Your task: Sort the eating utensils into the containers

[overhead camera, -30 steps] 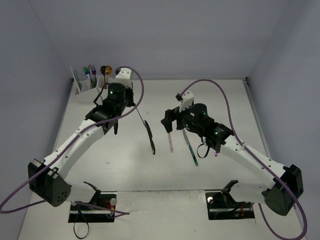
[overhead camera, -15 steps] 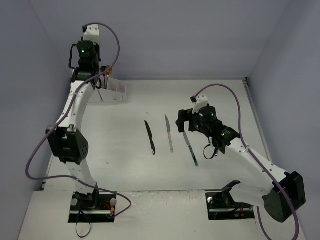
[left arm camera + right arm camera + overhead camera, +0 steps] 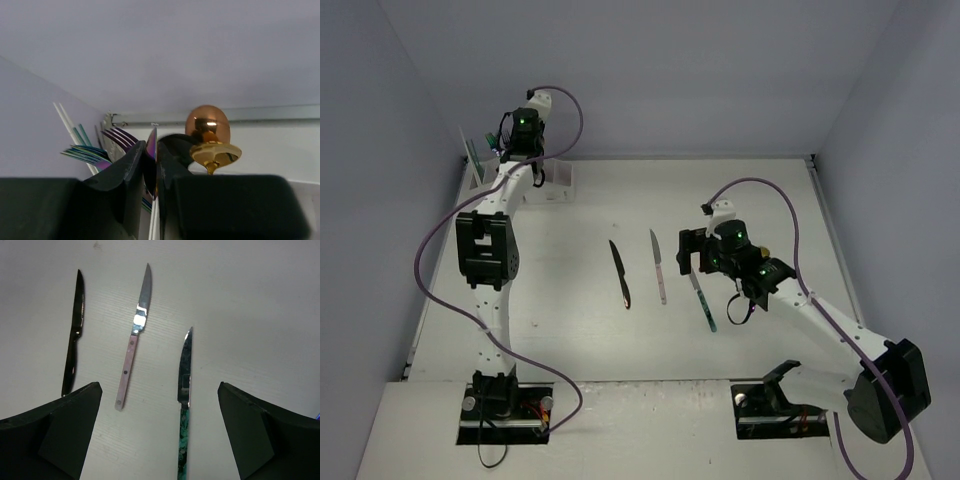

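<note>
My left gripper (image 3: 517, 133) reaches over the white containers (image 3: 556, 179) at the table's back left. In the left wrist view this gripper (image 3: 156, 150) is shut on a thin iridescent purple-pink utensil (image 3: 152, 144), seen edge-on. Iridescent forks (image 3: 118, 138), teal forks (image 3: 84, 154), a copper spoon (image 3: 207, 121) and a gold spoon (image 3: 215, 152) stand just beyond it. My right gripper (image 3: 692, 256) hangs open over the table. Below the right gripper (image 3: 159, 395) lies a teal-handled knife (image 3: 183, 390), with a pink-handled knife (image 3: 131, 355) and a black knife (image 3: 75, 340) to its left.
The three knives lie side by side mid-table: black (image 3: 620, 273), pink-handled (image 3: 660, 267), teal-handled (image 3: 705, 300). Grey walls close in the back and both sides. Purple cables loop off both arms.
My left arm has swung back and to the left and now reaches over the containers. My right gripper has shifted right, toward the teal-handled knife, and opened wider.
</note>
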